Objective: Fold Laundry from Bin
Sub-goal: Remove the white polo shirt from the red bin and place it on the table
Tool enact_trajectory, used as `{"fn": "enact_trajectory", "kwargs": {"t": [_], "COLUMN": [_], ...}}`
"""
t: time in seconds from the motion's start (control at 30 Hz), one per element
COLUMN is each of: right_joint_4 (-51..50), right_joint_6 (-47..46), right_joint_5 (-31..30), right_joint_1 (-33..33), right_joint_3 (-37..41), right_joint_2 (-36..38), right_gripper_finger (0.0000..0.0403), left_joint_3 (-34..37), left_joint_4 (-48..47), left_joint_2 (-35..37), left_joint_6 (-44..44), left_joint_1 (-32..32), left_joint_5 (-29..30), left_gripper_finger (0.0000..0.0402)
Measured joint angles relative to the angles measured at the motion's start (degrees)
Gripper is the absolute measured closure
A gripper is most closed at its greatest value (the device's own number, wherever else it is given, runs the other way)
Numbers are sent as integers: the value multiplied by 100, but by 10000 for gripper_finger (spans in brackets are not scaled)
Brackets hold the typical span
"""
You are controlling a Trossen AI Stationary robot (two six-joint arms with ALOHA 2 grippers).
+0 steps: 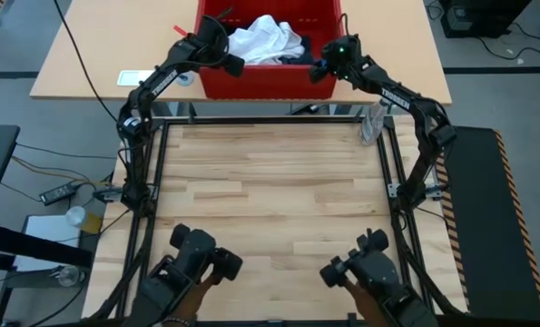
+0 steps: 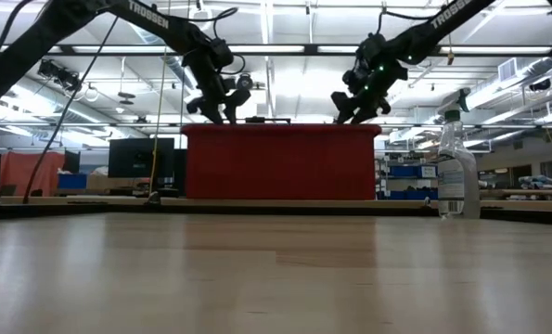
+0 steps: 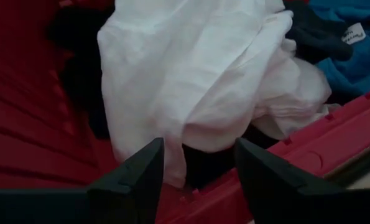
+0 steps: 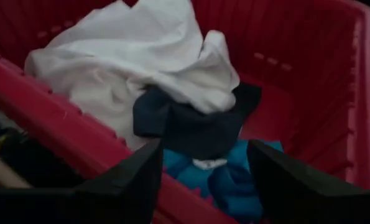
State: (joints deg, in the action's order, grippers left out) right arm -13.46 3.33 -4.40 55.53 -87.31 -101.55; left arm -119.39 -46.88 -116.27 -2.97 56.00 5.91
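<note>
Laundry heaped in the red bin (image 1: 217, 84) beyond the worktop's (image 1: 270, 200) far edge.
Bare wooden worktop in front, spray bottle (image 2: 457, 172) at its right; bin lies long side across; behind, a bright workshop. Left claw (image 3: 197, 180) and right claw (image 4: 203, 177) both gape above white shirt (image 1: 265, 41), navy cloth (image 4: 194, 127), blue cloth (image 4: 234, 180).

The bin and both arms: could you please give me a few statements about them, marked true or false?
1. The bin sits at the table's far edge. True.
2. The white garment lies folded on the table. False: it is crumpled in the bin.
3. Both tools hover at the bin, left tool and right tool. True.
4. The left tool grips the white garment. False: its fingers are apart, with nothing held.
5. A spray bottle stands beside the bin. True.
</note>
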Motion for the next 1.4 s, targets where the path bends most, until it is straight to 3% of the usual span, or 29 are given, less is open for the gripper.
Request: {"fn": "enact_trajectory", "kwargs": {"t": [0.27,0.6,0.9,1.4], "right_joint_4": [-891,-1036,-464,-635], "right_joint_6": [-63,-59,-469,-570], "right_joint_5": [55,141,142,155], "right_joint_1": [-274,-394,-447,-1580], "right_joint_3": [-5,9,11,9], "right_joint_2": [352,543,890,1178], "right_gripper_finger": [188,188,188,188], "left_joint_3": [7,43,35,26], "left_joint_4": [-799,-827,921,2646], "left_joint_2": [203,361,307,-1068], "left_joint_6": [61,-113,-580,-1318], "left_joint_1": [-120,-358,-407,-436], "left_joint_5": [-297,-419,-452,-698], "left_gripper_finger": [205,205,205,205]}}
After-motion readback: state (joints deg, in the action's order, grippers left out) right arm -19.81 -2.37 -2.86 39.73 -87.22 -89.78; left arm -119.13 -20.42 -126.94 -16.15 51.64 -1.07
